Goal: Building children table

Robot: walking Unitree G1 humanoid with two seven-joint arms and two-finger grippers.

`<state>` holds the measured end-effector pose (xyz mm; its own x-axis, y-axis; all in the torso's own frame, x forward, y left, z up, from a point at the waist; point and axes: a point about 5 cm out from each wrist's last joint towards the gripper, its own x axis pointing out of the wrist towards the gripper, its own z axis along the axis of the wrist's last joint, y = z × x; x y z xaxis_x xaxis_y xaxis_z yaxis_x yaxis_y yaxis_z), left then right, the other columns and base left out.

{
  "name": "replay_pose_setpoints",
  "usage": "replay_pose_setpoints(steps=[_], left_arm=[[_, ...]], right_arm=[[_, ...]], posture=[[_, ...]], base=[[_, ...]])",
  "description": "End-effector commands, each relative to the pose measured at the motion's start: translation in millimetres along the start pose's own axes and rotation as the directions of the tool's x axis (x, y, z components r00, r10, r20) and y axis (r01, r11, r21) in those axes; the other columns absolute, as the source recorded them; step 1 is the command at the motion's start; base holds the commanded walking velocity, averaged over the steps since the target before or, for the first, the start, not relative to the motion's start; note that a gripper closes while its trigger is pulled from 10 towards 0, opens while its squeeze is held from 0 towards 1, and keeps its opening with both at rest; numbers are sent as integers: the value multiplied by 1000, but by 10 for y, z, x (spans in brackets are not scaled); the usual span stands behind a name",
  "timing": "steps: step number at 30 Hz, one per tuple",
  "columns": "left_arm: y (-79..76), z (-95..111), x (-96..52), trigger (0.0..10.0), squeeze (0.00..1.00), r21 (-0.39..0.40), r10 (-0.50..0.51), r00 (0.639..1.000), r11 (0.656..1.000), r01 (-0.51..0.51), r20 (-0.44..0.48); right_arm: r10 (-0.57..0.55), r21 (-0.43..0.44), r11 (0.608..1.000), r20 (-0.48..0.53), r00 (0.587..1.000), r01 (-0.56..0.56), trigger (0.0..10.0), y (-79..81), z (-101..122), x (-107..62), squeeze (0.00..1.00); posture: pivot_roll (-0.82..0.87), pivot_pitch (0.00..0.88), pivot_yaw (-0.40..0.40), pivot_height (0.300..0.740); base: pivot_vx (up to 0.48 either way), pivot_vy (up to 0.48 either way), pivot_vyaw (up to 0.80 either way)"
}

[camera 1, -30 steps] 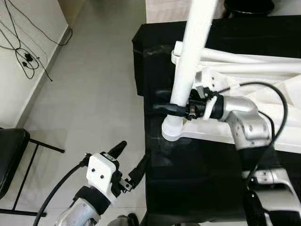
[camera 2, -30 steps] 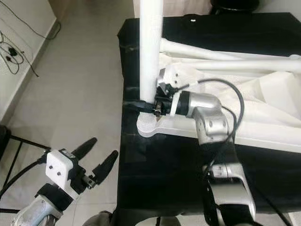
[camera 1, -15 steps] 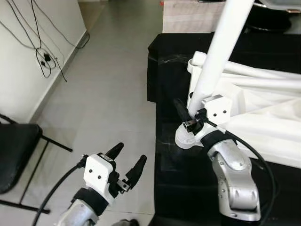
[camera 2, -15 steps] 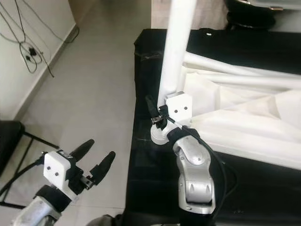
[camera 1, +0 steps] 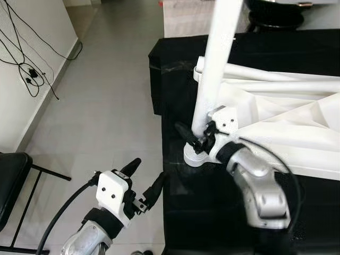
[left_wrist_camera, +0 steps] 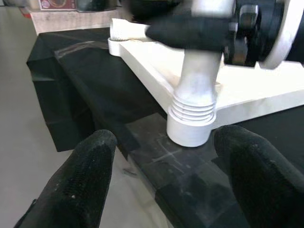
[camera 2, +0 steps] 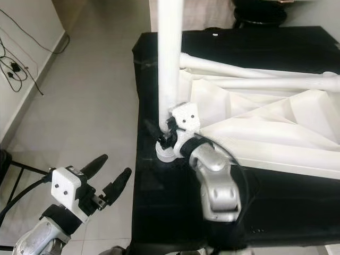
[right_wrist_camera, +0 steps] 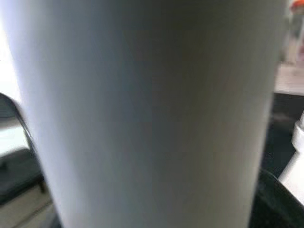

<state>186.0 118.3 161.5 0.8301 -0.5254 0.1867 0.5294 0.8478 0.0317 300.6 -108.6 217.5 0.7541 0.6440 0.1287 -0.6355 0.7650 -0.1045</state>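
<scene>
One white table leg (camera 1: pixel 215 64) was seen standing upright in a ribbed white socket (left_wrist_camera: pixel 190 124) at the near left corner of an upturned white plastic tabletop (camera 1: pixel 276 133). The tabletop was laid underside up on a surface covered with black cloth (camera 1: pixel 212 207). Two further white legs (camera 1: pixel 276 77) were seen lying flat across the tabletop's ribbed underside, behind the standing one.

The lower end of the upright leg, just above the socket, was gripped by the right gripper (camera 1: pixel 195 137). Its two black fingers were placed on either side of the tube, and they appeared clamped against it. In the right wrist view the leg (right_wrist_camera: pixel 142 114) was seen very close and blurred, so little else could be made out there.

The left gripper (camera 1: pixel 144 180) was held at about the height of the tabletop, beside the left edge of the black cloth and apart from the table parts. Its two fingers were spread wide, with nothing between them. In the left wrist view the socket and the cloth's corner were seen past the fingertips (left_wrist_camera: pixel 92 156), and a strip of clear tape was seen on the cloth near the socket.

Black cables (camera 1: pixel 26 58) were seen against the wall at the far left. Part of one black chair (camera 1: pixel 10 180) was seen at the left edge.
</scene>
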Motion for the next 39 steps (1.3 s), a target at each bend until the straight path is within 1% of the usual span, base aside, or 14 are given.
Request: replay_pose_setpoints(steps=[1, 2, 5, 6, 7, 8, 18, 23, 26, 27, 28, 29, 35, 39], left_arm=[[6, -54, -17, 10000, 0, -14, 5, 1000, 1000, -6, -19], [6, -54, -17, 10000, 0, -14, 5, 1000, 1000, -6, -19], [1, -52, -11, 10000, 0, -16, 3, 1000, 1000, -4, -17], [1, -52, -11, 10000, 0, -16, 3, 1000, 1000, -4, -17], [-1, -51, -11, 10000, 0, -17, 2, 1000, 1000, -3, -18], [-4, -50, -11, 10000, 0, -18, 1, 1000, 1000, -1, -18], [-29, -36, -28, 10000, 0, -24, -5, 1000, 1000, 4, -20], [-42, -24, -32, 10000, 0, -27, -6, 1000, 1000, 6, -20], [-43, -23, -33, 10000, 0, -27, -6, 1000, 1000, 6, -20], [-42, -18, -38, 10000, 0, -27, -7, 1000, 1000, 6, -21], [-42, -18, -38, 10000, 0, -27, -7, 1000, 1000, 6, -21], [-43, -16, -42, 10000, 0, -27, -7, 1000, 1000, 7, -22], [-50, -12, -53, 10000, 0, -27, -8, 1000, 1000, 7, -23], [-57, -8, -51, 10000, 0, -28, -7, 1000, 1000, 6, -22]], right_arm=[[100, 21, 995, 3, 995, -100, 10000, 45, -14, 32, 1000], [100, 21, 995, 3, 995, -100, 10000, 45, -14, 32, 1000], [415, -63, 906, -57, 908, -418, 10000, 11, -16, 36, 1000], [415, -63, 906, -57, 908, -418, 10000, 11, -16, 36, 1000], [488, -59, 867, -90, 868, -494, 10000, -25, -30, 39, 608], [529, -58, 842, -108, 842, -537, 10000, -66, -31, 54, 0], [657, -11, 752, -59, 751, -659, 10000, -186, 207, 344, 0], [762, 0, 647, -44, 646, -763, 10000, -160, 288, 409, 0], [788, 6, 615, -50, 614, -789, 9922, -153, 289, 420, 0], [813, 10, 581, -54, 580, -814, 3412, -159, 291, 443, 0], [813, 10, 581, -54, 580, -814, 3412, -159, 291, 443, 0], [831, 13, 555, -59, 554, -832, 0, -166, 293, 459, 0], [849, 17, 527, -63, 525, -850, 0, -211, 302, 476, 0], [809, -8, 585, -72, 584, -811, 0, -288, 287, 432, 0]], posture=[[-49, 183, 33, 740], [-49, 183, 33, 740], [-43, 187, 39, 740], [-43, 187, 39, 740], [-43, 186, 39, 740], [-34, 187, 40, 740], [-14, 198, 39, 740], [0, 205, 38, 740], [0, 205, 38, 740], [23, 211, 46, 740], [23, 211, 46, 740], [29, 211, 46, 740], [32, 210, 44, 740], [27, 212, 43, 740]], base=[[0, 0, 0], [0, 0, 0], [0, 0, 0], [0, 0, 0], [0, 0, 0], [0, 0, 0], [0, 0, 0], [0, 0, 0], [0, 0, 0], [0, 0, 0], [0, 0, 0], [0, 0, 0], [0, 0, 0], [0, 0, 0]])
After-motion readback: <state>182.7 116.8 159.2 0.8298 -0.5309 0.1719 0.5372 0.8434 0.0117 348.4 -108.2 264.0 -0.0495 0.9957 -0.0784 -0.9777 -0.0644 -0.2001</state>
